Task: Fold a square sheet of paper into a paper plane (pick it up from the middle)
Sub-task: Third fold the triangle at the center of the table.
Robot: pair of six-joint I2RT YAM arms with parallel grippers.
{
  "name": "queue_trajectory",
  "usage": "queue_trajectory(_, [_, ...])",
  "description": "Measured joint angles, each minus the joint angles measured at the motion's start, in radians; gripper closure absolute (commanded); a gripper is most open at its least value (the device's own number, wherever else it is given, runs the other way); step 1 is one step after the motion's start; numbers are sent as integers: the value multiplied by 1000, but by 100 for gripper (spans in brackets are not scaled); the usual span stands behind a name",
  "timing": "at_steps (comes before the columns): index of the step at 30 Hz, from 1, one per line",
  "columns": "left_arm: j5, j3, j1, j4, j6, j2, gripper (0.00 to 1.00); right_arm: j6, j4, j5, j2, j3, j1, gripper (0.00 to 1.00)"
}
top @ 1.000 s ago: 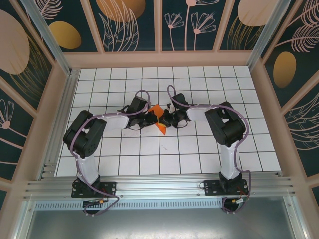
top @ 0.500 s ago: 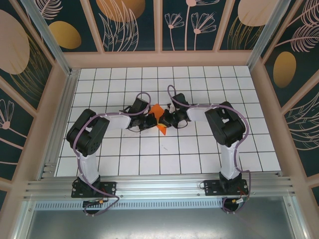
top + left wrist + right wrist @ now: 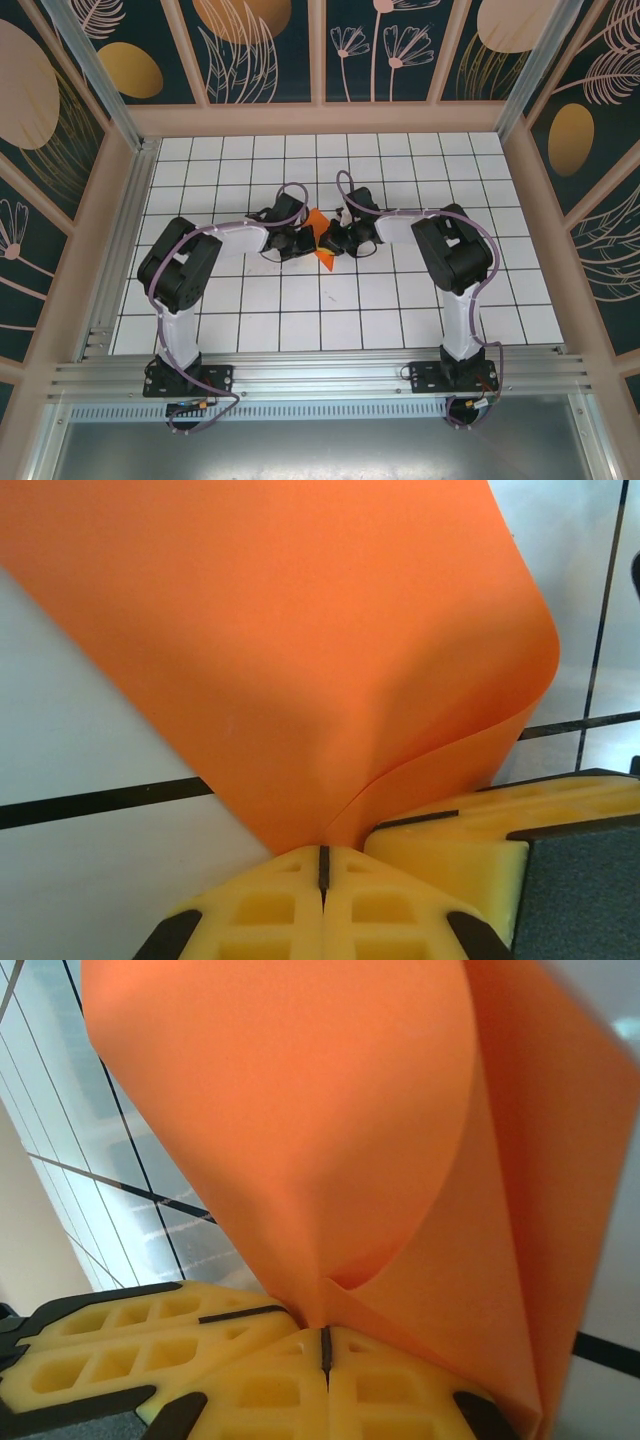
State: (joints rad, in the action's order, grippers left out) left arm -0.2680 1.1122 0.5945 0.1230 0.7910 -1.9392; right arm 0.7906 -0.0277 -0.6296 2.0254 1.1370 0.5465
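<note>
I saw the left fingers and the right fingers each clamped on the curled orange sheet, mid-tabletop.

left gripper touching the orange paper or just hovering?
Touching. Left wrist view: the left gripper is shut on the square sheet of paper, whose fold runs into the seam between its pads.

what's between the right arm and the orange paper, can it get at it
Yes, seemingly: nothing is in the way. The right gripper is shut on a fold of the orange paper, and the left gripper pinches it too.
</note>
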Motion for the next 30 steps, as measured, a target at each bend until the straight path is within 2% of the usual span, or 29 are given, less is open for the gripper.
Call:
queue_trajectory(12, [69, 69, 22, 69, -20, -32, 100, -3, 3, 0, -74, -63, -3, 100])
queue_trajectory(30, [93, 82, 30, 71, -21, -40, 100, -40, -10, -31, -108, -148, 0, 100])
